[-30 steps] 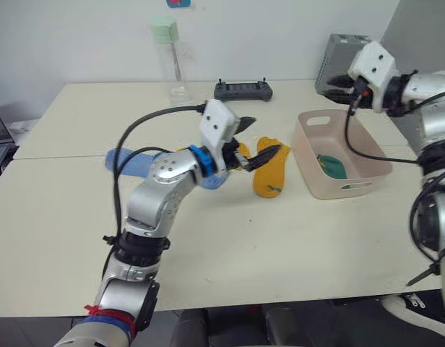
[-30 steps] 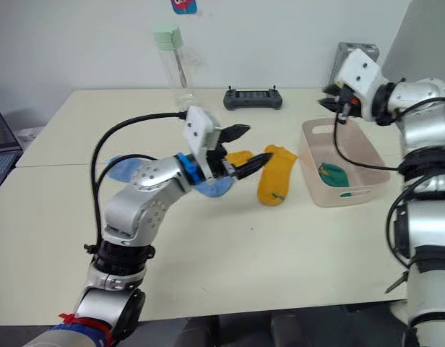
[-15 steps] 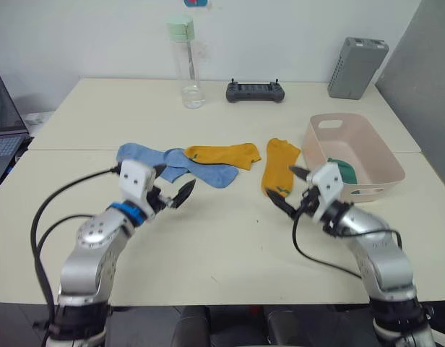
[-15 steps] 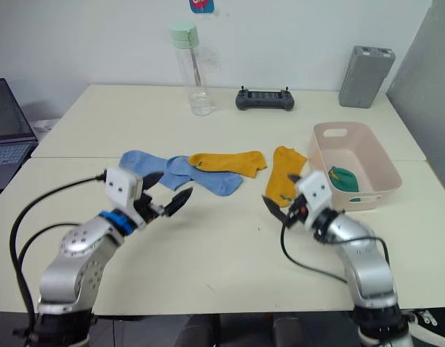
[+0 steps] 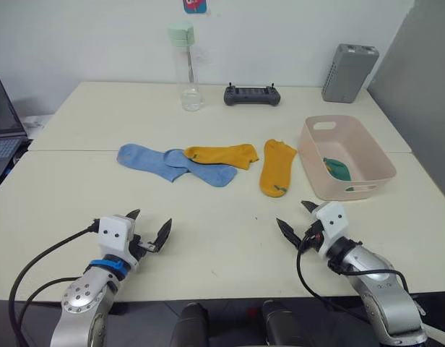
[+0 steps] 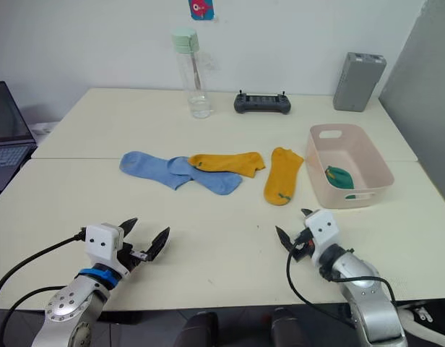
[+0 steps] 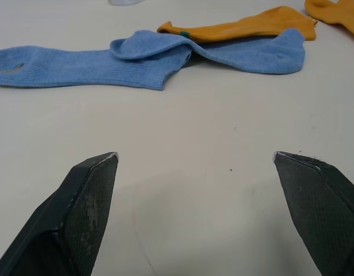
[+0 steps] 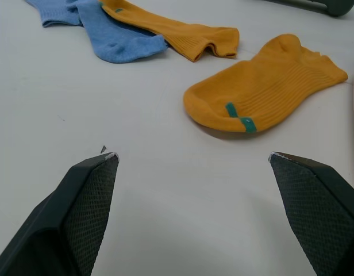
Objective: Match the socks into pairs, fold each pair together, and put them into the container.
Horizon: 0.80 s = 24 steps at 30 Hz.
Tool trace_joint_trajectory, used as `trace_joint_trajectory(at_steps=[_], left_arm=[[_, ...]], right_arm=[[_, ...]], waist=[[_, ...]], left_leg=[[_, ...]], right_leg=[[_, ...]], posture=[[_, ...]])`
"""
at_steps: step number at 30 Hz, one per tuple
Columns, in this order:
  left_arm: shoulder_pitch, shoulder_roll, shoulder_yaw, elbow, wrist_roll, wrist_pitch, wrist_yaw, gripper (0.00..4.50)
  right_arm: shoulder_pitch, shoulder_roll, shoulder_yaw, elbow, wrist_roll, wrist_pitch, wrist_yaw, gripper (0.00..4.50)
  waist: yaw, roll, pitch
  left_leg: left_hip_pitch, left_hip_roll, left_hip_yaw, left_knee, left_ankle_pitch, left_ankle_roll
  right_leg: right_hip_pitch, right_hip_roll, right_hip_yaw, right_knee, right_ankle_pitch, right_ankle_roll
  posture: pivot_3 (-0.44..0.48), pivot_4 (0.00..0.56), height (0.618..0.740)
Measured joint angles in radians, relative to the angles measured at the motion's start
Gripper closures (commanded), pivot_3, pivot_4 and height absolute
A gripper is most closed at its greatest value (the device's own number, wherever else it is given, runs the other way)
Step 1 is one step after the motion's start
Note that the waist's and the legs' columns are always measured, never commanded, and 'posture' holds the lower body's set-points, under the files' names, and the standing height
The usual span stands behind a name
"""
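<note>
Both grippers hover low over the near edge of the table (image 5: 230,253) with jaws spread wide and nothing in them: the left gripper (image 5: 148,230) near the front left, the right gripper (image 5: 296,220) near the front right. The green pair (image 5: 337,168) already lies in the pink container (image 5: 374,155), so the step in hand looks like starting the next pair. 2 blue socks (image 5: 172,163) lie overlapping at mid-table, with 1 yellow sock (image 5: 221,154) resting partly on the blue one beside it, and a second yellow sock (image 5: 276,167) lies apart, just beside the container. The yellow pair seems the sensible pick: the right gripper should pinch the lone yellow sock near its toe, while the left lifts the other yellow cleanly, gripping only yellow fabric so the blue underneath is not dragged along.
</note>
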Motion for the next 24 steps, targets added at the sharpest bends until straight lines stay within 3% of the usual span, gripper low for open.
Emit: trace_joint_trajectory(at_steps=[5,14,18,24], left_arm=[[-0.141,0.071,-0.052,-0.046,-0.055,0.084,-0.073,0.0],[-0.411,0.189,-0.223,-0.155,-0.198,0.281,-0.247,0.0],[-0.455,0.2,-0.245,-0.154,-0.198,0.288,-0.273,0.0],[-0.468,0.2,-0.249,-0.15,-0.201,0.307,-0.286,0.0]], right_arm=[[-0.169,-0.074,0.073,0.081,-0.043,0.021,0.046,0.01],[-0.456,-0.071,0.158,0.405,-0.101,0.016,0.088,0.01],[-0.492,-0.067,0.163,0.498,-0.107,-0.002,0.105,0.88],[-0.51,-0.064,0.179,0.533,-0.107,-0.025,0.146,3.06]], waist=[[-0.002,-0.003,-0.001],[-0.011,-0.004,-0.002],[-0.013,-0.004,-0.002],[-0.014,-0.004,-0.002]], left_leg=[[-0.001,0.0,0.001,0.0,0.001,0.001],[-0.002,0.001,-0.001,-0.005,0.003,0.008],[-0.003,0.001,-0.004,-0.011,0.003,0.008],[-0.003,0.001,-0.005,-0.011,0.003,0.008]], right_leg=[[-0.001,0.0,0.0,0.0,0.001,0.0],[0.003,0.004,-0.002,0.005,0.002,0.003],[0.002,0.004,-0.006,0.005,0.001,0.0],[0.002,0.004,-0.007,0.005,0.0,0.001]], posture=[[0.0,0.15,0.74],[0.0,0.15,0.74],[0.0,0.15,0.74],[0.0,0.15,0.74]])
